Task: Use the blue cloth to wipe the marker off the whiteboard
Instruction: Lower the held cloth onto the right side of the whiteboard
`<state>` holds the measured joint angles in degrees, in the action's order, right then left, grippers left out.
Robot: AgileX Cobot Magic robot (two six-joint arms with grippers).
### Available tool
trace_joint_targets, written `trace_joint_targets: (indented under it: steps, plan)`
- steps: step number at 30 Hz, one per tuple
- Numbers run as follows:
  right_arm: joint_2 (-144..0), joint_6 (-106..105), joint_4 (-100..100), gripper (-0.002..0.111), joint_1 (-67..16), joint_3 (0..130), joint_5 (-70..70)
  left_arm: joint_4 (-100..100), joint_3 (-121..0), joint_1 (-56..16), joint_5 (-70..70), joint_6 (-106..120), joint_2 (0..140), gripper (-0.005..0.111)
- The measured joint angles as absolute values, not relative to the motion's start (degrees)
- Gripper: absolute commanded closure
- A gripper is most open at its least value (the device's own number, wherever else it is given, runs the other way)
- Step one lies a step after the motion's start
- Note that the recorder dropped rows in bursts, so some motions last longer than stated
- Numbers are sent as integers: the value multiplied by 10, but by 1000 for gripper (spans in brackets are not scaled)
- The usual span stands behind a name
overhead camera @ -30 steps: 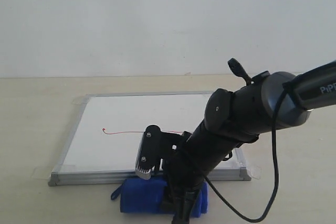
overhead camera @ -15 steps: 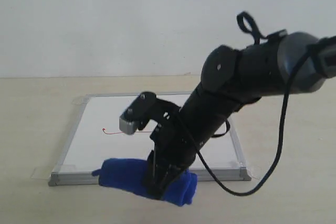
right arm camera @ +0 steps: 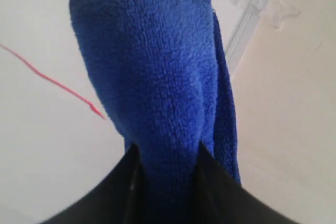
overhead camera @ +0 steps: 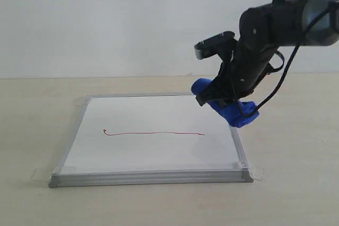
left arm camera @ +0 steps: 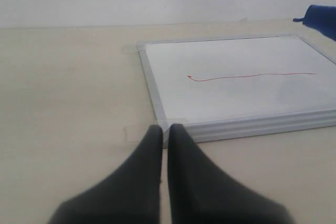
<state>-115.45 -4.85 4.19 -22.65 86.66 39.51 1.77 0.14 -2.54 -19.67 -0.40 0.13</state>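
Note:
The whiteboard lies flat on the table, its red marker line running across the middle with a tiny loop at its left end. My right gripper hangs in the air over the board's far right corner, shut on the blue cloth. In the right wrist view the cloth bulges out between the two dark fingers, and the end of the marker line shows beside it. My left gripper is shut and holds nothing, just short of the board's near corner. The line and a bit of cloth show there too.
Clear tape tabs stick out at the board's corners. The beige tabletop surrounds the board, and a plain white wall rises behind it.
My right arm has lifted the blue cloth from the table in front of the board and carried it up and to the far right corner. The whole marker line now shows.

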Motion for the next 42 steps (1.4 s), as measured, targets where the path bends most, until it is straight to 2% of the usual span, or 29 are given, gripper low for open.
trace_joint_targets:
  steps: [7,15,25,29,36,42]
  plan:
    - [-1261,-52,38,109,-234,868,274,18,1,-25,-197,-4,1,103]
    - [-1269,-67,16,109,-253,876,275,18,1,-25,-197,-4,1,103]
    - [-1277,-114,-43,109,-357,901,294,18,1,-25,-197,-4,1,103]
    - [-1277,-80,-16,109,-339,901,298,18,1,-25,-197,-4,1,103]
    - [-1277,105,187,109,-289,902,349,18,1,-25,-197,-4,1,103]
    - [-1277,81,185,109,-320,902,358,18,1,-25,-197,-4,1,103]
